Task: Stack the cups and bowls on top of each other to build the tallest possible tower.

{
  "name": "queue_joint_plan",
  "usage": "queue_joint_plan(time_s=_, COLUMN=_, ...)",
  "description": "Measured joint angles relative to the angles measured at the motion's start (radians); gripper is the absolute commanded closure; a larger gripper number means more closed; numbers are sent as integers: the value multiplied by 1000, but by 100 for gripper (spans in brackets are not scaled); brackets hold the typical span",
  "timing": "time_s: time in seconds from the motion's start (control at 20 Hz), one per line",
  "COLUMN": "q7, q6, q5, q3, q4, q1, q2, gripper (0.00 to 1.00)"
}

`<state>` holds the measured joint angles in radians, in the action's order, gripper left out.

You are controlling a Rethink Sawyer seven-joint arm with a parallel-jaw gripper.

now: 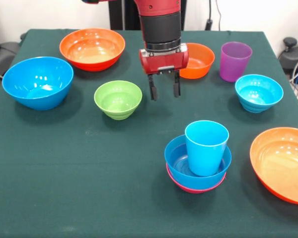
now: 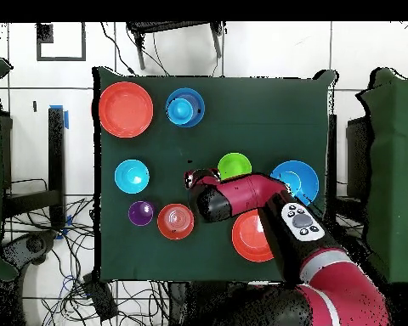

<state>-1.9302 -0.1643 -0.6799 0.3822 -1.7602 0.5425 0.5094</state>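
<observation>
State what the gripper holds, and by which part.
Nothing. The gripper hangs open and empty above the tablecloth, between the green bowl and the small orange bowl.

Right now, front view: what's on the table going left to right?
Big blue bowl → orange bowl → green bowl → gripper → stack with the light blue cup → purple cup → cyan bowl → large orange bowl at the right edge.

The green-clothed table [image 1: 89,163] carries scattered bowls [image 1: 118,99], a purple cup [image 1: 235,60] and a short tower [image 1: 197,163].
</observation>
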Motion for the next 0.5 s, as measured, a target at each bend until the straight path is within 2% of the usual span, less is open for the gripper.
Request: queue_joint_plan(time_s=0.5, q7=0, q6=-19, q5=-3, q3=22, q4=-22, q1=17, q2=47, gripper=0)
